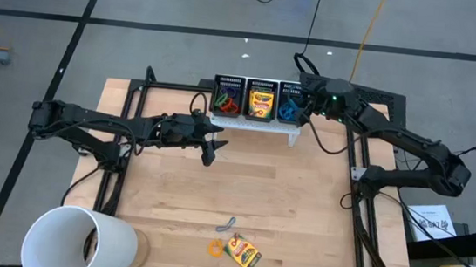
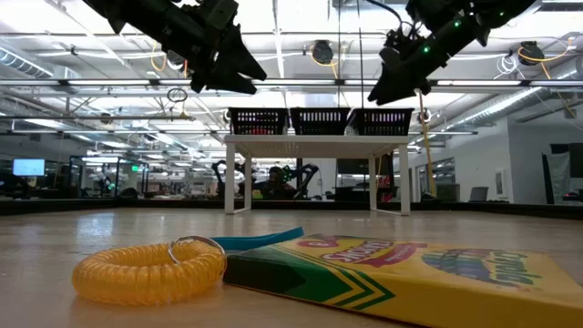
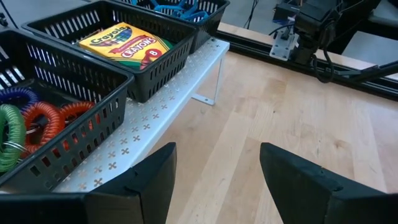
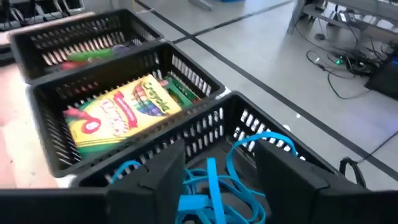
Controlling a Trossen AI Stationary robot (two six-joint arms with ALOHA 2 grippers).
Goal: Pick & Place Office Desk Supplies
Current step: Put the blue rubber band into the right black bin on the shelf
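Crayon box and an orange coil lie at the surface's near edge. My right hand hangs spread, empty, over the blue-loop bin; lifting carelessly could snag a loop. Left hand waits wide.

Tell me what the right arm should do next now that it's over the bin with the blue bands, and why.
Probably lift the right gripper straight up and clear of the right-hand bin. Its fingers stand apart with nothing between them, and the blue bands lie loose in the bin below.
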